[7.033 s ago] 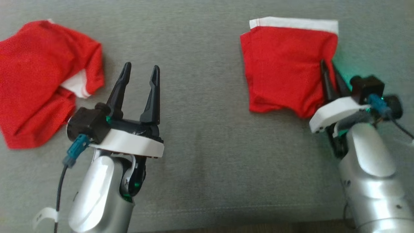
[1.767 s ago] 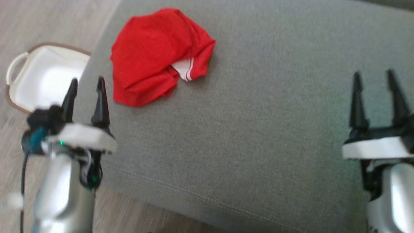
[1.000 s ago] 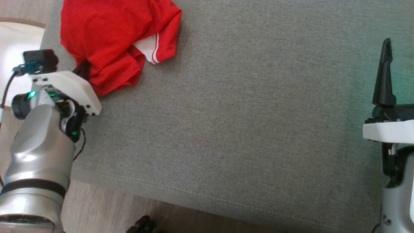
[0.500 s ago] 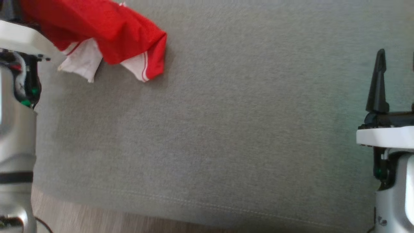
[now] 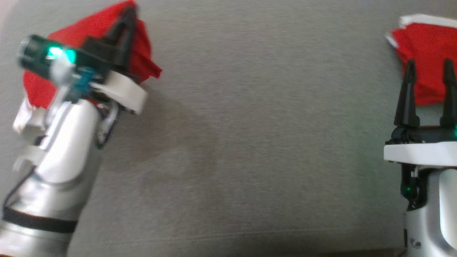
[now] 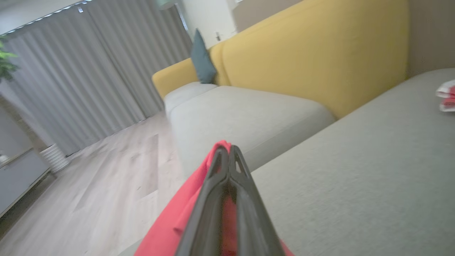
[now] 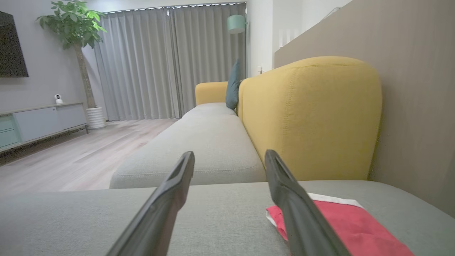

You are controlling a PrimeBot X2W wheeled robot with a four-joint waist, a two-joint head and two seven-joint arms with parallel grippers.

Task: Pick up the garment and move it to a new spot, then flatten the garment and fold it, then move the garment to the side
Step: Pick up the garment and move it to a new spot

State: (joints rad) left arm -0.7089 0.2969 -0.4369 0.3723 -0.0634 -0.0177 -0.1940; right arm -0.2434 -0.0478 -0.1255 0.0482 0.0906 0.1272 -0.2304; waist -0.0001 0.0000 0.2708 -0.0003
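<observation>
Left gripper [image 5: 125,18] is pinched shut on the red garment [image 5: 37,84], the cloth bunched under it at the left end of the grey cushion [image 5: 250,125]. I'd say it's gathered up for carrying to open space. Right gripper [image 5: 428,67] hangs spread wide and empty, just short of a folded red piece [image 5: 426,39], probably waiting to help flatten.

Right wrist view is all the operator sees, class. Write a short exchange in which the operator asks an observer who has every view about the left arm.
Operator: Is the left gripper holding anything?
Observer: Yes. The left gripper is shut on a crumpled red garment, which drapes down from it.
Operator: Where is that, compared with the folded one beside me?
Observer: In the head view it hangs at the far left, and the folded red garment lies at the far right, with a stretch of grey cushion between them.
</observation>
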